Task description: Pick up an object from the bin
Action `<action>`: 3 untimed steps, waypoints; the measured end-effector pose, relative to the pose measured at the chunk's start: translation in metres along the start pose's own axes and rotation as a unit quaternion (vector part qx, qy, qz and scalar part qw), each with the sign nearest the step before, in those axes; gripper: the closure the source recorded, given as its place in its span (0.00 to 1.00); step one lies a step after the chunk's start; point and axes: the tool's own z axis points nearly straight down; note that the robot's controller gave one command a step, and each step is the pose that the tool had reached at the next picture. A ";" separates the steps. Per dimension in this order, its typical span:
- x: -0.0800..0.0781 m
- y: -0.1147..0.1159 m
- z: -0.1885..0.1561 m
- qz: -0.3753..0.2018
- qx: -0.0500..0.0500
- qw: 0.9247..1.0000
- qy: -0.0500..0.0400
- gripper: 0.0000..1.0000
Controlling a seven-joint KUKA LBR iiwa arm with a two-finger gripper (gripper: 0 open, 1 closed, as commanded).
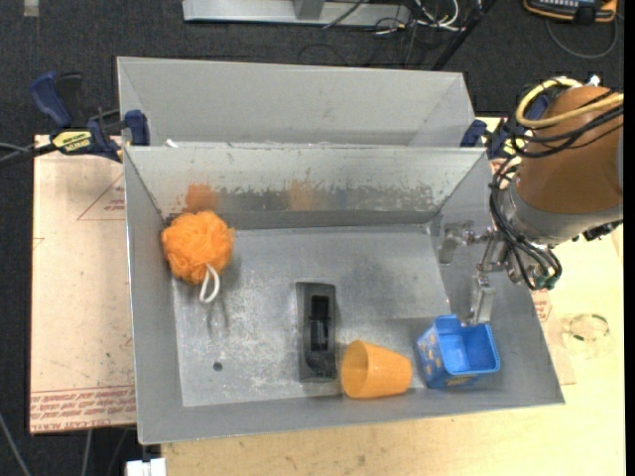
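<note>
Along the near wall of the bin (298, 181), everything lies on the floor and nothing is lifted, so by my reading the pick is not yet done. The approach looks made; the grasp and the lift are left.

An orange plastic cup (375, 370) lies on its side near the middle of that wall, mouth toward the left. Just beside it, in the near right corner, sits a blue square tub (461, 353), open side up (its left face carries some print). A black oblong object (317, 330), perhaps a tape dispenser, rests just left of the cup and reaches toward the bin's centre.

The gripper (480, 310) hangs right over the tub's far rim, its tip at or very near that rim. Contact cannot be confirmed. Whether it is apart or together I cannot tell, and nothing can be seen gripped in it.

Farther back, in the far left corner, lies an orange mesh bath pouf (196, 244) with a white cord (210, 286), well apart from the arm (566, 167).
</note>
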 end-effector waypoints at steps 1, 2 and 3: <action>-0.001 0.000 -0.005 -0.002 0.001 1.000 -0.004 0.00; 0.003 -0.010 0.018 -0.032 0.001 0.999 -0.007 0.00; 0.027 -0.015 0.078 -0.051 0.001 0.999 -0.006 0.00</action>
